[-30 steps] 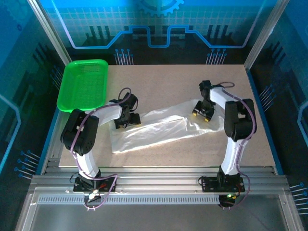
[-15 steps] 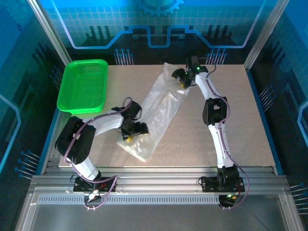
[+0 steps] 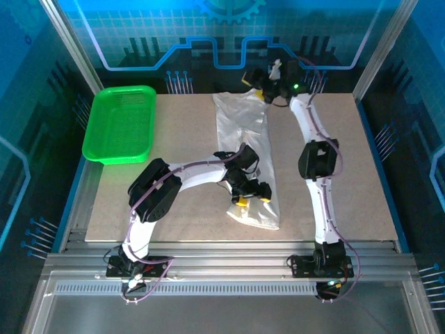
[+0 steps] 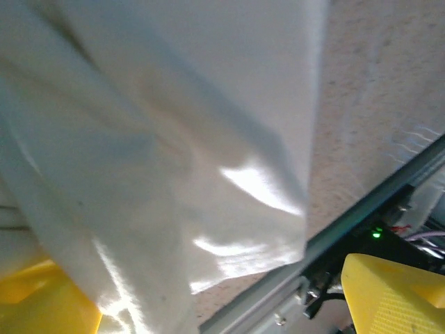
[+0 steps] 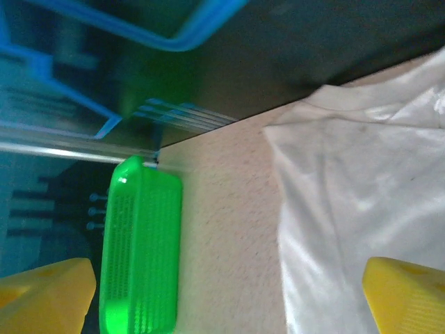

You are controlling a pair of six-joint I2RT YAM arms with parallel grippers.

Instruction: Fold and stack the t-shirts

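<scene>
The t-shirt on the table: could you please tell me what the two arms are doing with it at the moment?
One white t-shirt lies stretched out lengthwise on the table, running from the far edge toward the near one. The left claw sits low over its near end, jaws wide apart with cloth lying between them, not pinched. The right claw hovers open just past the shirt's far end. No stack exists yet, and the green basket stands apart at the far left.

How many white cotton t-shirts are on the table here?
1: the white cotton t-shirt lies lengthwise on the beige table, far edge to near; another beneath may be hidden.
</scene>
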